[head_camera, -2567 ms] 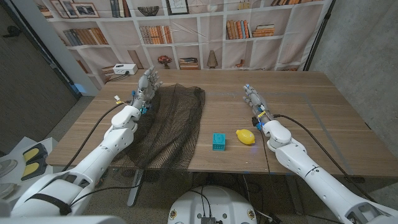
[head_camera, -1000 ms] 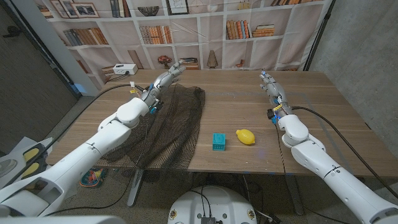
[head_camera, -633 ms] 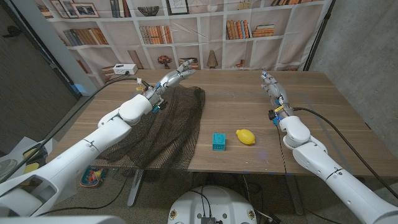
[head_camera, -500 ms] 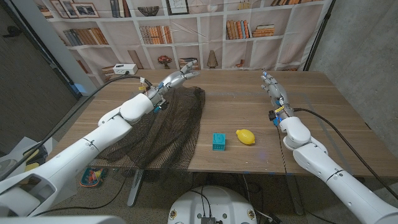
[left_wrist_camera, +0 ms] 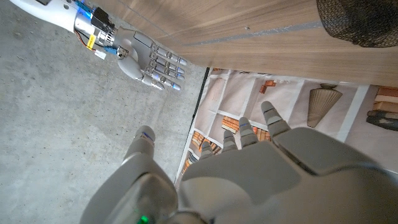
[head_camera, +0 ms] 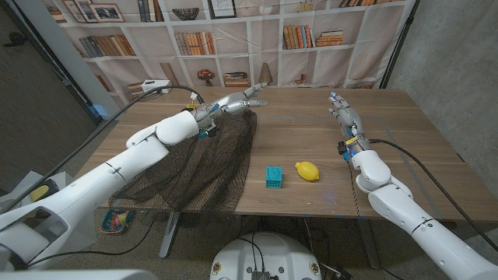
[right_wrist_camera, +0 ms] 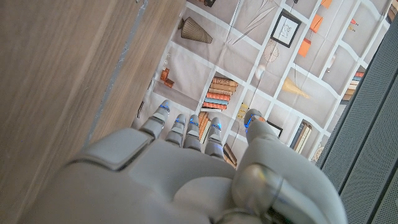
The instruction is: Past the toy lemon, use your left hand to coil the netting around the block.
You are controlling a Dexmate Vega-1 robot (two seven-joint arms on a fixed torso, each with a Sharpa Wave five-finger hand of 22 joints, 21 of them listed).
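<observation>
The dark netting (head_camera: 208, 155) lies spread over the left half of the table, its near edge hanging over the front. A small teal block (head_camera: 274, 176) stands to its right, and the yellow toy lemon (head_camera: 307, 171) lies just right of the block. My left hand (head_camera: 242, 99) hovers over the netting's far right corner, fingers stretched out to the right and holding nothing. In the left wrist view that hand (left_wrist_camera: 249, 168) reaches past a corner of netting (left_wrist_camera: 360, 22). My right hand (head_camera: 342, 113) stands at the far right with straight fingers and nothing in it, also seen as the right hand (left_wrist_camera: 148, 60).
A bookshelf backdrop (head_camera: 233, 39) runs along the far edge of the table. A white box (head_camera: 153, 86) sits at the far left corner. Bare wood (head_camera: 296, 132) lies between the netting and my right arm.
My left arm has swung right along the netting's far edge, from its far left corner to its far right corner. My right hand shifted slightly right.
</observation>
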